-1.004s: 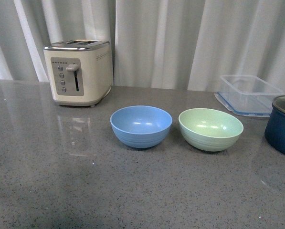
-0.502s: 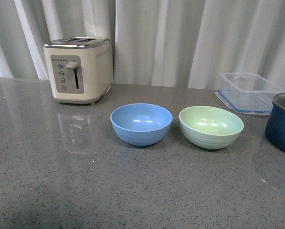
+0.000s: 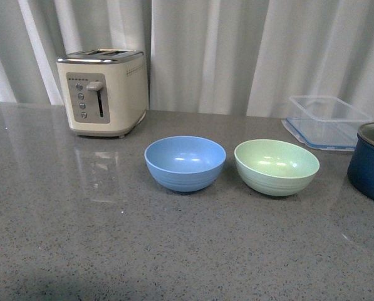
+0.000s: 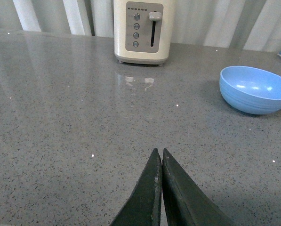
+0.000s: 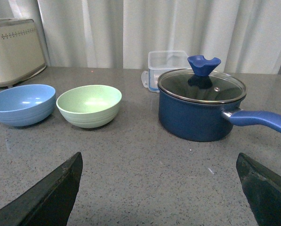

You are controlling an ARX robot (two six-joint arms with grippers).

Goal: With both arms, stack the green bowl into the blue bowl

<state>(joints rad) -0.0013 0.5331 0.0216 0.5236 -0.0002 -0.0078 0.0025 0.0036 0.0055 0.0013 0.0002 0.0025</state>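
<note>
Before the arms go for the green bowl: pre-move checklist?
1. Green bowl upright and empty: ok.
2. Blue bowl upright, empty, ready to receive: ok.
3. Bowls side by side, not touching: ok.
4. Right gripper open, nothing held: ok.
5. Left gripper open for a grasp: not ok, it is shut and empty.
6. Room for the right arm between green bowl and pot: cannot tell.

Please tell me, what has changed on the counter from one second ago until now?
Nothing was moved, gripped or released. The blue bowl and green bowl stand side by side, apart, as before, with toaster, container and pot in place. Only the whole front view shifted slightly upward, so perhaps the camera moved.
</note>
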